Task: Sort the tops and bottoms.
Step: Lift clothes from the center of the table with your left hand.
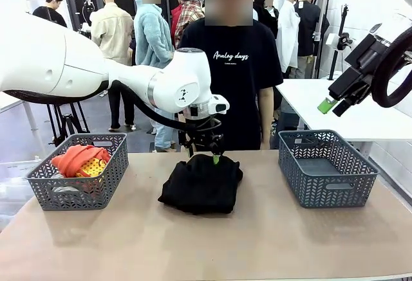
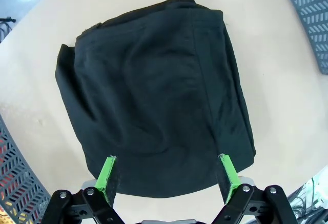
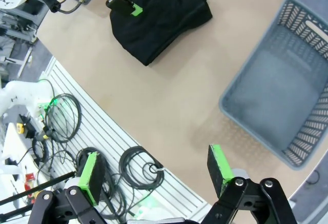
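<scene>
The wide beige tabletop (image 1: 270,236) carries everything I care about. At its centre lies the thick black folded cloth bundle (image 1: 201,190), one of the bottoms, well apart from both baskets. On my left side stands a grey plastic lattice basket (image 1: 77,191) with a bright orange folded top (image 1: 74,157) inside. On my right stands a matching grey plastic basket (image 1: 328,188) with nothing I can see on its floor, and I take that one to be the place for bottoms.

What the next move depends on is this: my left claw (image 1: 215,159) hangs fingers-down over the bundle's near edge, on my side, so nearly all the cloth lies from the claw away toward the person. Through the left wrist camera, the seams run straight away from the fingers, so the bundle's long axis is square to the line between the green pads (image 2: 108,175). Those pads are spread wide with nothing between them, and both sit inside the bundle's width. I cannot tell whether they touch the cloth or hover just above it.

My right claw (image 1: 331,104) is raised high on the right, above the table and baskets, also spread and holding nothing. The left arm is plainly the nearer one. I judge the next move to be pressing down, pinching a fold, then carrying it right.
</scene>
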`<act>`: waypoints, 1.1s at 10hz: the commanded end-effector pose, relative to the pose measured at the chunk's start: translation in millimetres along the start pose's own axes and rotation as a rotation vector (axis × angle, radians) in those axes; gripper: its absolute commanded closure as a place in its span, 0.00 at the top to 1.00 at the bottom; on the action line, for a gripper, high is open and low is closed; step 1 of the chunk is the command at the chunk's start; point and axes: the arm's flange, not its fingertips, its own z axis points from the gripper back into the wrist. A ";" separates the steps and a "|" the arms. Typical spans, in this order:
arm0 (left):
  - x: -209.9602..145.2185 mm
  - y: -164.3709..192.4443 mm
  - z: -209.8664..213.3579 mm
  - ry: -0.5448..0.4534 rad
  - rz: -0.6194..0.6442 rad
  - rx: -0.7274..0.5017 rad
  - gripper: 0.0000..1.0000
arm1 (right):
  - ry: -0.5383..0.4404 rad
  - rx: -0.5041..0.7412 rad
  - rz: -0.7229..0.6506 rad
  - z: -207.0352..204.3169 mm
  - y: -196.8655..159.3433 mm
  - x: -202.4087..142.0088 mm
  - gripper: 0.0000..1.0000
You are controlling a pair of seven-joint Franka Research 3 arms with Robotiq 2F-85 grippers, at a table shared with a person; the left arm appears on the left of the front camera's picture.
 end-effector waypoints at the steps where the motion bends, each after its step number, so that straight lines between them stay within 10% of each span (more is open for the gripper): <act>1: 3.5 -3.8 -0.4 -0.035 0.032 -0.001 0.98 | 0.011 -0.011 -0.001 -0.7 0.3 -1.3 1.00; 11: 21.5 -0.3 -72.0 0.043 0.249 0.065 0.98 | 0.011 -0.011 -0.001 -0.7 0.3 -1.3 1.00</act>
